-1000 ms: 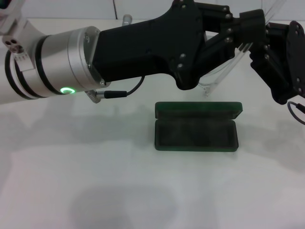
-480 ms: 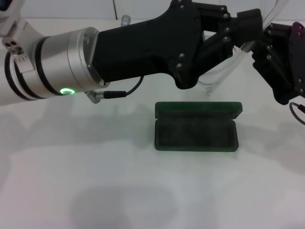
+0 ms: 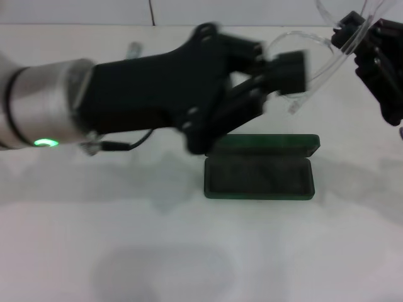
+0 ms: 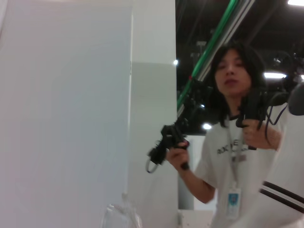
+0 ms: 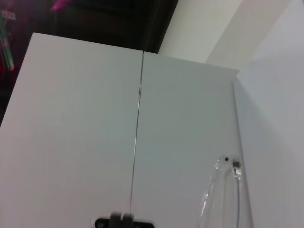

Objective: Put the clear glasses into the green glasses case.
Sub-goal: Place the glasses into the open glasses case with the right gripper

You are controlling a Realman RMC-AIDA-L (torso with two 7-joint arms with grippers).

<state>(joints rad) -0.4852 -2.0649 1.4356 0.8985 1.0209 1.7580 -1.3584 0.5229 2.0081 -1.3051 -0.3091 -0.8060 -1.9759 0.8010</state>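
Note:
The clear glasses (image 3: pixel 327 66) hang in the air above and behind the green glasses case (image 3: pixel 258 176). The case lies open on the white table with its lid tipped back and nothing inside. My right gripper (image 3: pixel 356 34) is at the top right, shut on the right end of the glasses. My left gripper (image 3: pixel 293 70) is blurred and overlaps the glasses' left lens, just above the case lid. Whether it holds the glasses cannot be told. Part of the glasses (image 5: pixel 223 199) appears in the right wrist view, and a faint clear edge of the glasses (image 4: pixel 121 216) in the left wrist view.
The white table (image 3: pixel 189 251) stretches in front of the case. A white wall panel (image 3: pixel 151 11) stands behind it. My left forearm (image 3: pixel 126 100) reaches across the middle, with a black cable (image 3: pixel 119 146) hanging under it. A person (image 4: pixel 232 156) stands beyond the table.
My left gripper has moved quickly left and down, toward the case lid. The right gripper and its end of the glasses have shifted only slightly toward the top right. The glasses have tilted.

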